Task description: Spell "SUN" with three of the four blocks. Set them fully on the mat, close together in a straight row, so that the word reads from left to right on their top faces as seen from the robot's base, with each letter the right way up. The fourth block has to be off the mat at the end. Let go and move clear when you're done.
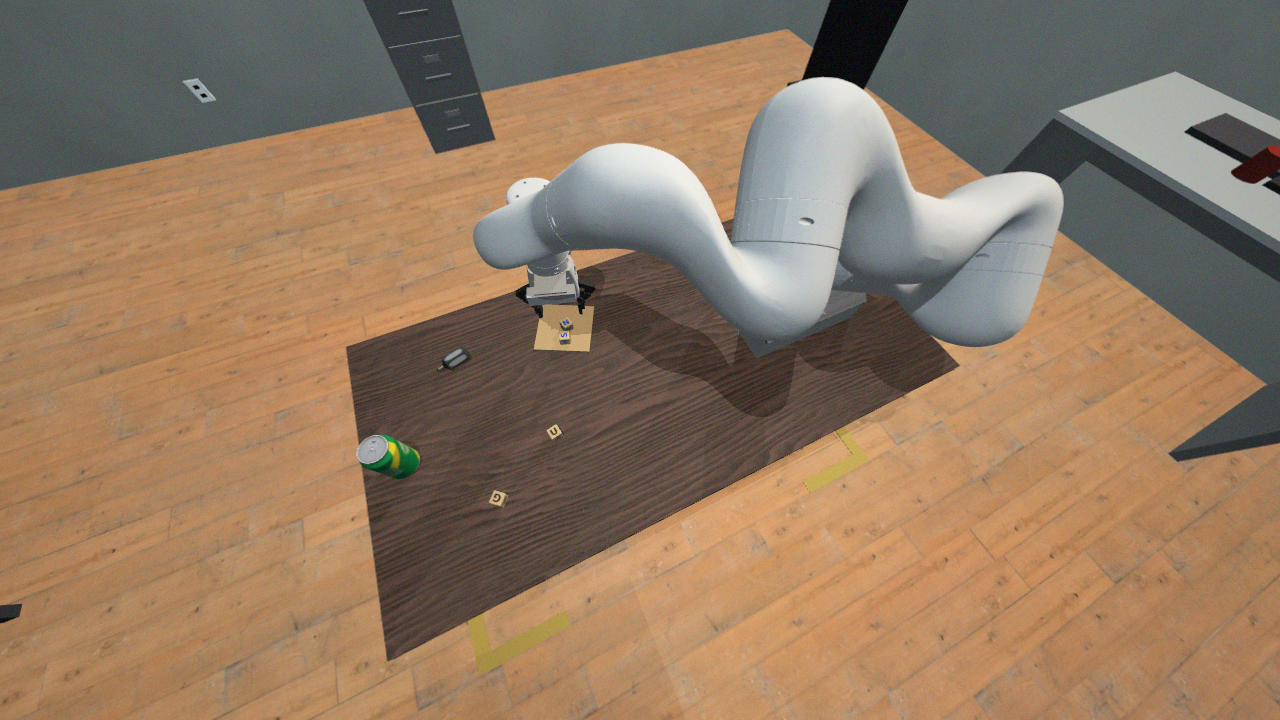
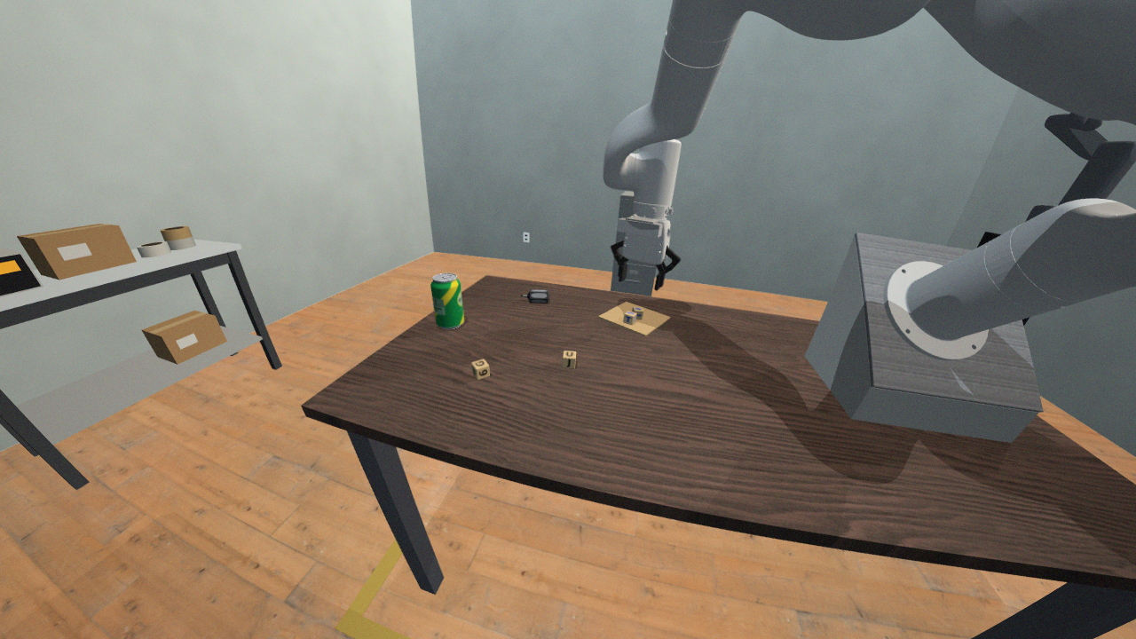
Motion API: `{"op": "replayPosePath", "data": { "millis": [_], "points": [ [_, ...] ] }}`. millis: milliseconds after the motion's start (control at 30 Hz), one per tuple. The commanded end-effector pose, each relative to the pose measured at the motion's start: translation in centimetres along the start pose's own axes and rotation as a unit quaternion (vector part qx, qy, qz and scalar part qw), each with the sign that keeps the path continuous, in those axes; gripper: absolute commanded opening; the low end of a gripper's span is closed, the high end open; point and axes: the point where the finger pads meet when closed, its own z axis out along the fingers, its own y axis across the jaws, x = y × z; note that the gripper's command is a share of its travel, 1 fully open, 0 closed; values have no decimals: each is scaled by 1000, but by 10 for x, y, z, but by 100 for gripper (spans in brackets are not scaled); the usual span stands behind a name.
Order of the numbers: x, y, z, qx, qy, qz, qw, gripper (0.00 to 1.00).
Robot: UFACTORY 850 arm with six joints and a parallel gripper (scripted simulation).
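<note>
Jaws spread wide with nothing between them, the gripper (image 2: 642,280) hangs above the far edge of the mat (image 2: 652,324). Nearest the exterior camera, toward seven o'clock from the mat, lies the G block (image 2: 479,367); the U block (image 2: 568,358) sits closer in, same bearing. Two blocks (image 2: 633,314) rest on the mat, close together, letters too small to confirm. I judge the cubes light, rigid and smooth-sided: pinch opposite side faces squarely, keeping the letter upward.

A workshop: shelf rack (image 2: 238,280) with cardboard boxes (image 2: 75,249), filing cabinet (image 1: 432,67).
</note>
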Motion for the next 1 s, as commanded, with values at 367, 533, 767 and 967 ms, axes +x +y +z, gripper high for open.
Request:
{"op": "replayPosePath", "data": {
  "millis": [367, 533, 767, 967],
  "points": [
    [-2, 0, -1, 4, -2, 174, 985, 100],
    [-3, 0, 0, 4, -2, 248, 969, 100],
    [-4, 0, 0, 3, -3, 328, 945, 100],
    [-5, -1, 0, 3, -3, 392, 920, 100]
  ]
}}
